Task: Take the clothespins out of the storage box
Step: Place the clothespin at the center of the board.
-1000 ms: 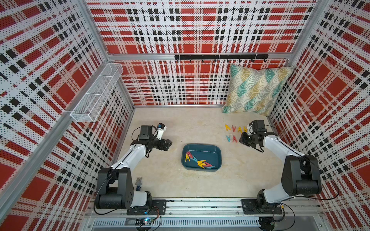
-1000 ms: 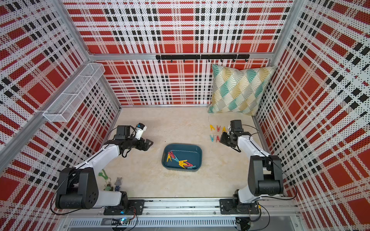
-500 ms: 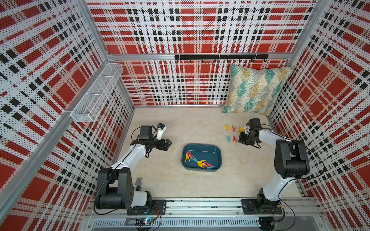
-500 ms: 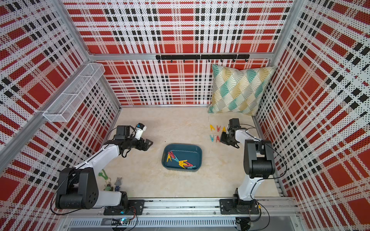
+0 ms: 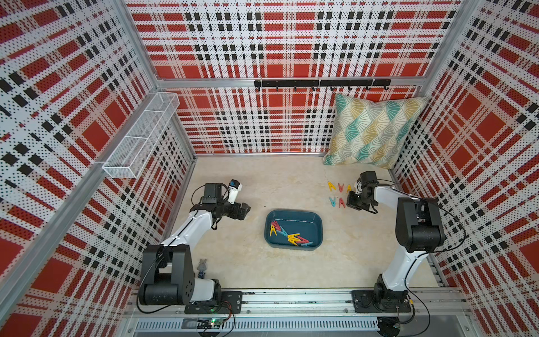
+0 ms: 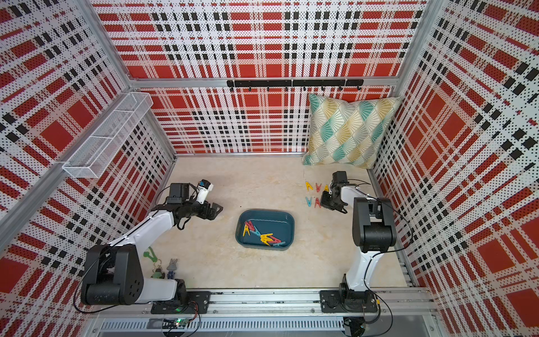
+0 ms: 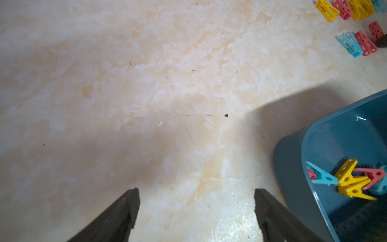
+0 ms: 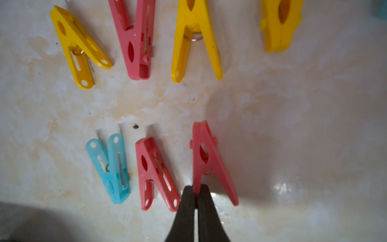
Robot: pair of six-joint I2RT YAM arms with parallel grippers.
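1. In both top views, the dark teal storage box (image 5: pixel 291 210) (image 6: pixel 265 211) sits on the pale marbled table (image 5: pixel 262 181) at lower centre of the frame. It holds a loose heap of yellow, red and blue clothespins (image 5: pixel 288 235) (image 6: pixel 262 236). More pegs lie in two short rows (image 5: pixel 340 187) (image 6: pixel 318 186) on the table, up and to the right of the box and well apart from it, just below a patterned pillow (image 5: pixel 373 131). The left gripper (image 5: pixel 245 212) (image 6: pixel 217 210) is left of the box, not touching it, its jaws apart and empty. The right gripper (image 5: pixel 351 201) (image 6: pixel 322 202) is at the right end of the rows.
2. In the left wrist view, the left gripper (image 7: pixel 195 191) shows two dark fingers spread wide with bare table between them. One corner of the box (image 7: pixel 293 159) is just beside one finger.
3. In the right wrist view, the right gripper (image 8: pixel 195 188) has its fingers pinched together on one leg of a red clothespin (image 8: pixel 207 155). That peg is beside another red peg and a light blue one. Whether it is lifted off the table cannot be told.
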